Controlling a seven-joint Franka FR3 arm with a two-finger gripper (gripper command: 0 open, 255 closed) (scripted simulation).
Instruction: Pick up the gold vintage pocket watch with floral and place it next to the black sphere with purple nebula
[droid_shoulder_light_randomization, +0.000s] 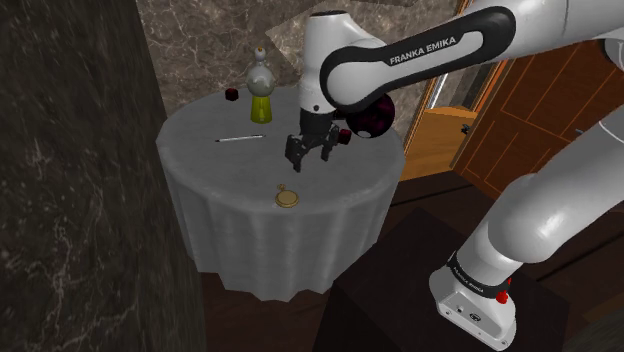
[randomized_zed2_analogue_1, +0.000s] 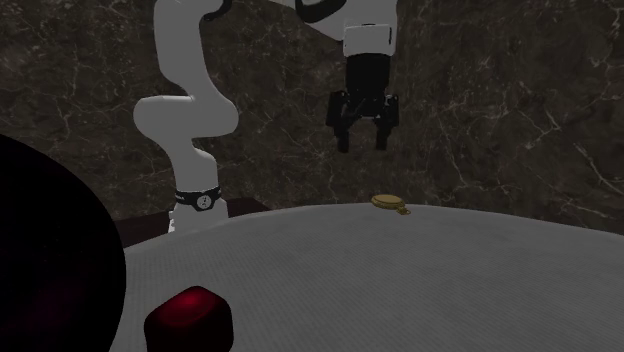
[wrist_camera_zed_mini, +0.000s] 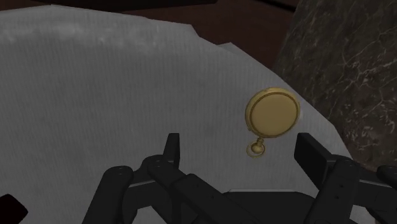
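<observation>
A gold pocket watch (droid_shoulder_light_randomization: 287, 197) lies flat on the round grey-clothed table (droid_shoulder_light_randomization: 230, 170), close to its front edge. My black gripper (droid_shoulder_light_randomization: 311, 152) hangs open above the table, behind the watch and well above it. From the second exterior view the gripper (randomized_zed2_analogue_1: 363, 137) hovers over the watch (randomized_zed2_analogue_1: 389, 203) with its fingers apart. In the wrist view the watch (wrist_camera_zed_mini: 271, 114) lies just ahead of the fingertips (wrist_camera_zed_mini: 172, 145), nearer one finger, its small ring toward the gripper (wrist_camera_zed_mini: 240, 149). The dark sphere with purple patches (droid_shoulder_light_randomization: 372, 120) sits at the table's right side, partly behind my arm.
A bottle with a yellow base (droid_shoulder_light_randomization: 261, 90) stands at the back of the table, a small dark red object (droid_shoulder_light_randomization: 232, 95) beside it, and a thin pen (droid_shoulder_light_randomization: 239, 138) lies mid-table. A red block (randomized_zed2_analogue_1: 192, 315) sits near the second exterior camera. A dark marble wall (droid_shoulder_light_randomization: 80, 180) rises at the shoulder view's left.
</observation>
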